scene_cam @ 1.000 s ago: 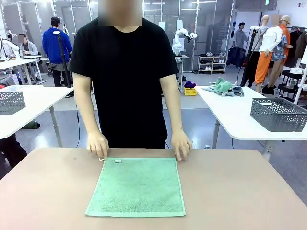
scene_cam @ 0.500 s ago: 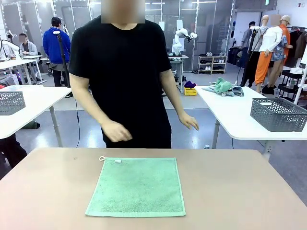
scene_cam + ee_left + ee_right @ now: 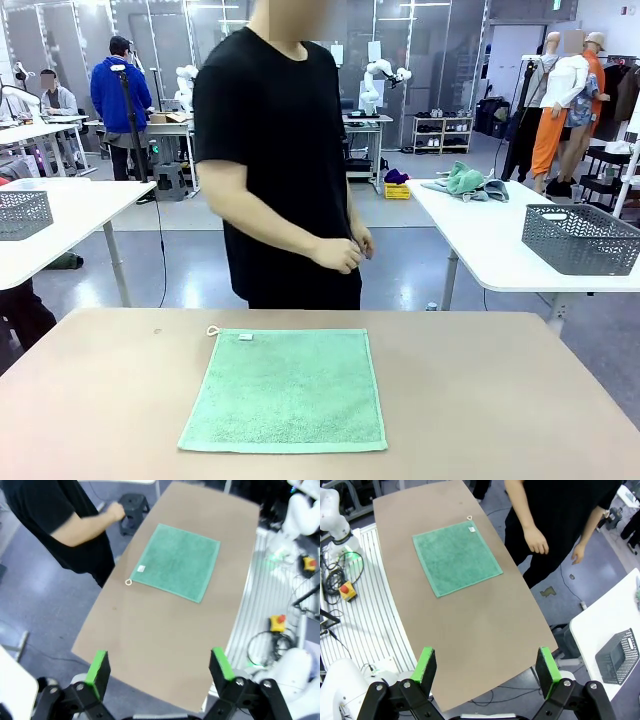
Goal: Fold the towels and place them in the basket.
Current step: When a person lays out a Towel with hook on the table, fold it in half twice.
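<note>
Both my jaws gape wide, empty (high over the tan bench (image 3: 500,400)); the square mid-green terry towel (image 3: 285,390) lies flat.

Towel (image 3: 176,562), ahead of the left gripper (image 3: 159,657): green terry cloth, matt, short rough pile, with a small white sewn label. Table (image 3: 150,640) beneath that gripper: smooth matt brown top. Finger pads (image 3: 98,666): green, matt, plastic-looking; finger bodies black, slightly glossy.
</note>
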